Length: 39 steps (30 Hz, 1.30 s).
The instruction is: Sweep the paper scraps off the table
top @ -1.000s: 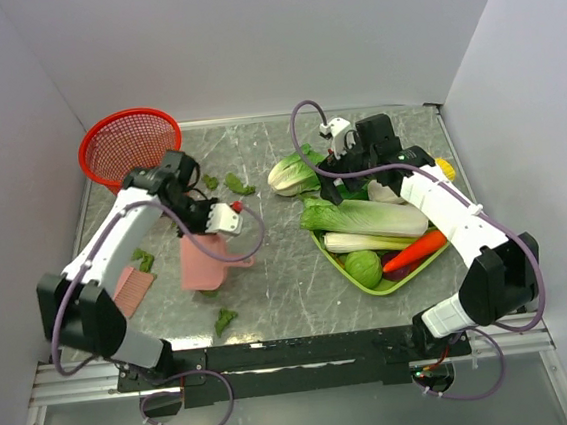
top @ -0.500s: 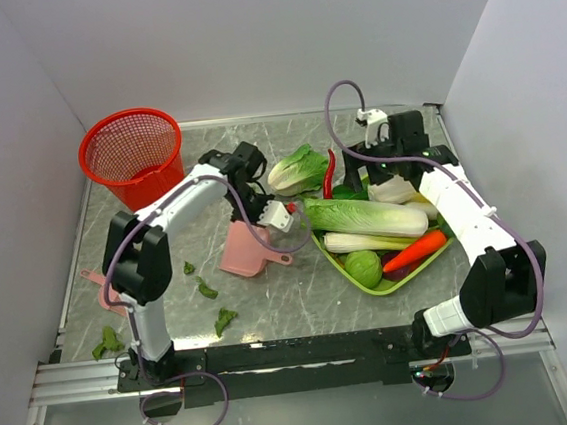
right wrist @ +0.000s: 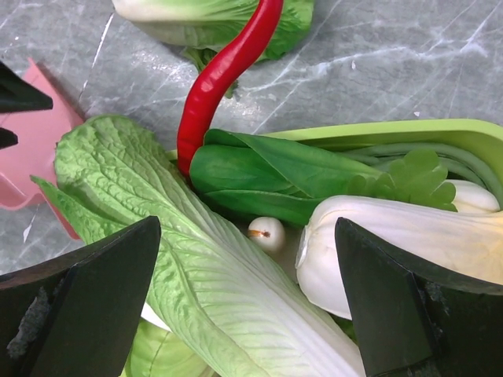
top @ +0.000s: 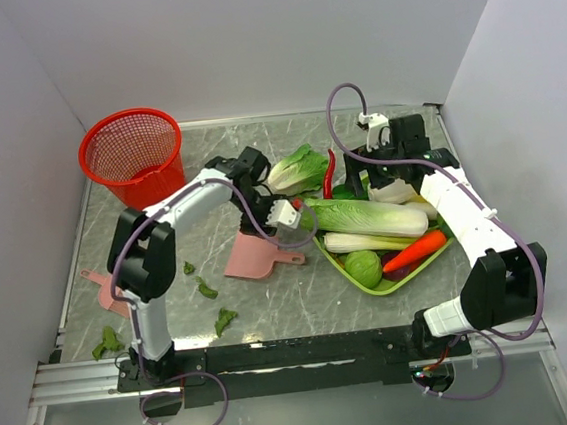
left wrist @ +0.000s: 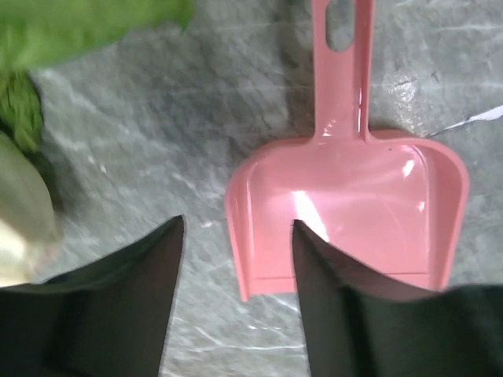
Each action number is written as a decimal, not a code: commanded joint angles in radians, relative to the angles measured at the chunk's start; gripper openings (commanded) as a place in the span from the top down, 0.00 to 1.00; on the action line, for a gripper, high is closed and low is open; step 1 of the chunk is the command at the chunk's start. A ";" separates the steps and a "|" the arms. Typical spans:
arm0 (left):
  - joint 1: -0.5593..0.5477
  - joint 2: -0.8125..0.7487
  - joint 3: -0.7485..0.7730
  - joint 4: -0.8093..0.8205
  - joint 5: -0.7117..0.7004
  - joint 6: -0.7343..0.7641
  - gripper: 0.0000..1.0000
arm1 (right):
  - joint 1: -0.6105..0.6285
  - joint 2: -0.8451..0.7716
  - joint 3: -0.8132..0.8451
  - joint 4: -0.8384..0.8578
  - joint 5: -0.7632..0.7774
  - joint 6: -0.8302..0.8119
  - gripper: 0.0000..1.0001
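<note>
The paper scraps (top: 106, 342) lie loose at the near left of the table (top: 274, 319). One is by the near edge, two small ones (top: 206, 288) sit beside the left arm's upright link, and another (top: 224, 321) is nearer the middle. A pink tool (top: 103, 287) lies partly hidden behind that arm. A red basket (top: 133, 153) stands in the far left corner.

Toward the middle, a pink dustpan (left wrist: 354, 212) lies flat on the marble. The left gripper (left wrist: 238, 228) hangs just over it with its jaws spread and one side wall of the pan between the fingers. Whether they touch the pan cannot be told.

To the right, a pale cabbage (top: 297, 169) lies beside a lime green tray (right wrist: 377, 130) of toy vegetables, and a red chilli sticks out over the tray's rim. The right gripper (right wrist: 247, 228) hovers over the tray's far part, jaws wide apart, pinching nothing.
</note>
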 commanded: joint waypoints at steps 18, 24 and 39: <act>0.752 -0.601 -0.513 -0.199 -0.512 0.016 0.38 | 0.016 0.057 0.081 0.026 -0.210 0.055 0.00; 0.981 -0.440 -0.373 -0.174 -0.575 0.116 0.48 | 0.048 0.085 0.113 0.009 -0.210 0.049 0.01; 1.116 -0.349 -0.449 -0.092 -0.508 0.397 0.67 | 0.084 0.094 0.151 -0.061 -0.115 -0.012 0.00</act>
